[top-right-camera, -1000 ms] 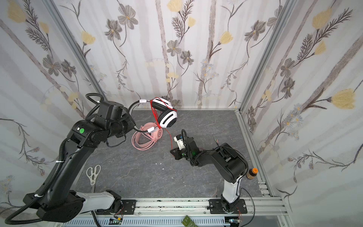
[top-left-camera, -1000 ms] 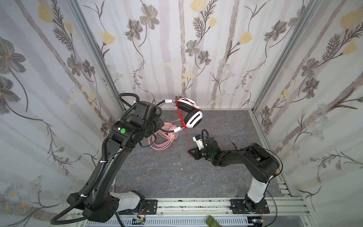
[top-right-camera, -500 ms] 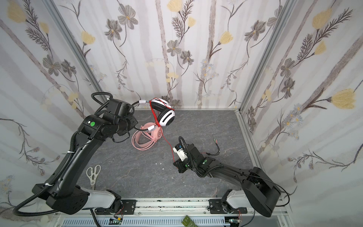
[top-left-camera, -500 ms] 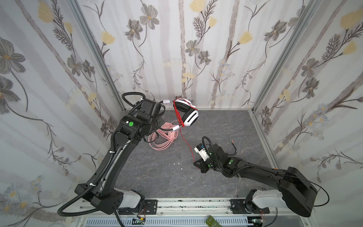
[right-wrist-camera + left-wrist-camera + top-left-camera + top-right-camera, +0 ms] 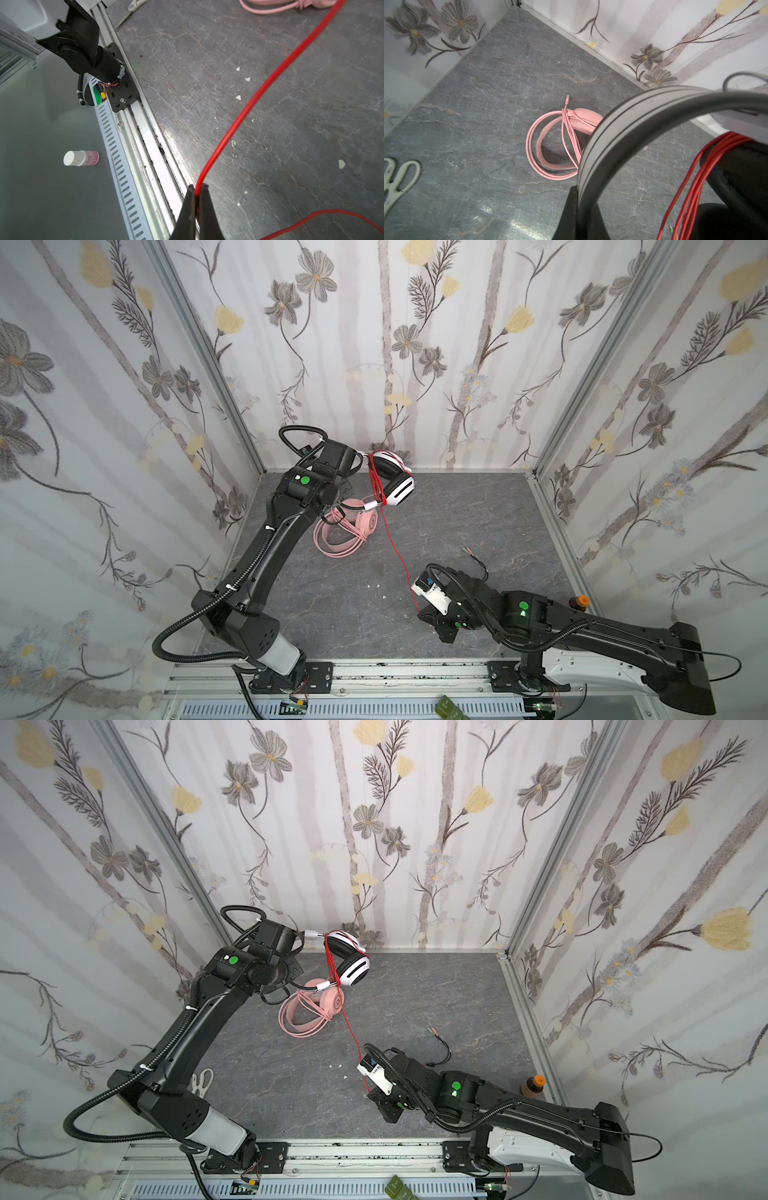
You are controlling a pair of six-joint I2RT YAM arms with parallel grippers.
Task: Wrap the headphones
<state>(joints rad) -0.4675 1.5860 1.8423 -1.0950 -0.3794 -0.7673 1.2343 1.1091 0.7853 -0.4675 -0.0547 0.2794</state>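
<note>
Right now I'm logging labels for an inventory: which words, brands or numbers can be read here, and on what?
No text can be read.
Small bottle: print on its pink label, too blurred to read.
Pink headset: round mark on the earcup, too small to read.

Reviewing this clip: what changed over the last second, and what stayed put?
The right end effector, shut on the red cable, drew back toward the front rail, stretching a longer run of cable from the white-and-black headset. The left end effector kept holding that headset aloft, barely shifting. The pink headset lay unmoved.
</note>
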